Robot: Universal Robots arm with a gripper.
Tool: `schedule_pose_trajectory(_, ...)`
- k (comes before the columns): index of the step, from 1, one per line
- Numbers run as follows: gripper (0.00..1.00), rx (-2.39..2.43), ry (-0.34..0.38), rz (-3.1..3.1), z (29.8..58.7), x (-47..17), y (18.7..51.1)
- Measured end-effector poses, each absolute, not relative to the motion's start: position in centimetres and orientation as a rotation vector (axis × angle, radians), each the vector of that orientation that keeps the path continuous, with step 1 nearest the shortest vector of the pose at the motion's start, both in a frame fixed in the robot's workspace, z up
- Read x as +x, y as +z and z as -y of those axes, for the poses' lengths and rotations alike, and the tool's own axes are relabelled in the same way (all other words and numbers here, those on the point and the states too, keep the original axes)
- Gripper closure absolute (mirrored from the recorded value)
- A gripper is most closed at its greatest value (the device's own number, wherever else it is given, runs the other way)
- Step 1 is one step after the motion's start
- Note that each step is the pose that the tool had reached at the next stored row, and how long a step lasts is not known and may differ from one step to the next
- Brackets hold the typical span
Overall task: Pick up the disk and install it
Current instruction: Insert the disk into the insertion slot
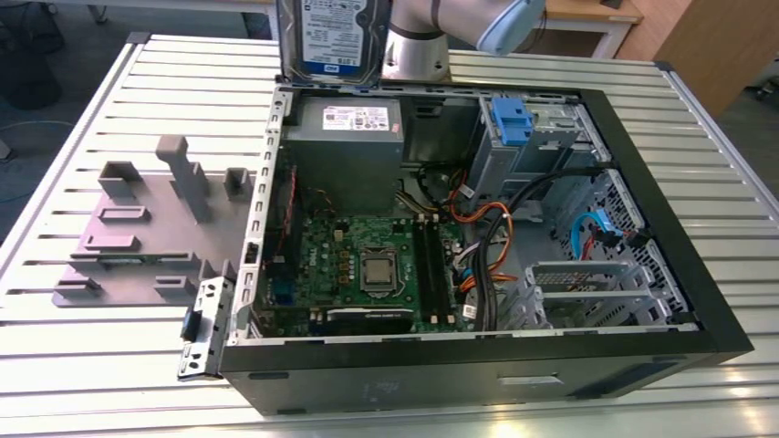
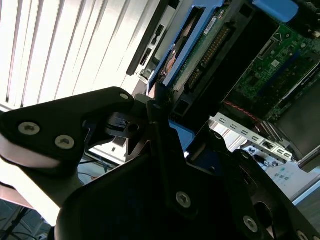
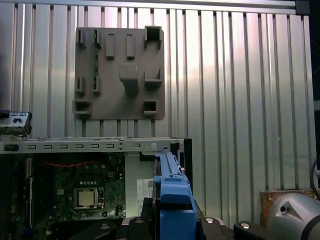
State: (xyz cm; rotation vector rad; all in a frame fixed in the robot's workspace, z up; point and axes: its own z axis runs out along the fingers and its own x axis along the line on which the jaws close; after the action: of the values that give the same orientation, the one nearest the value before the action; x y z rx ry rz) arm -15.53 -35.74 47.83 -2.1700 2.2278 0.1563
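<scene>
**Disk held aloft over open computer case**

The robot arm (image 1: 444, 32) holds the disk (image 1: 331, 36) upright above the far rim of the open computer case (image 1: 681, 274), its white-and-blue label facing the exterior view. The disk hangs clear of the worktop (image 1: 98, 365), directly over the end of the case where the grey power-supply box (image 1: 347, 137) sits. In the first wrist view, the tool (image 3: 172, 222) is clamped on the disk's blue carrier rail (image 3: 172, 190), 1 black finger (image 3: 135, 227) on either side. Inside the case lie the green motherboard (image 1: 365, 265) and a blue drive-bay latch (image 1: 512, 123). The grey plastic stand (image 1: 134, 237) rests on the worktop beside the case, towards the exterior view's left.
</scene>
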Motion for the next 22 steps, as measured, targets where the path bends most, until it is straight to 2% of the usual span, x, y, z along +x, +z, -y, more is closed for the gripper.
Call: schedule_pose_trajectory(22, 0.63, -2.17, 0.156, -2.228, 35.7, -13.3, 47.8)
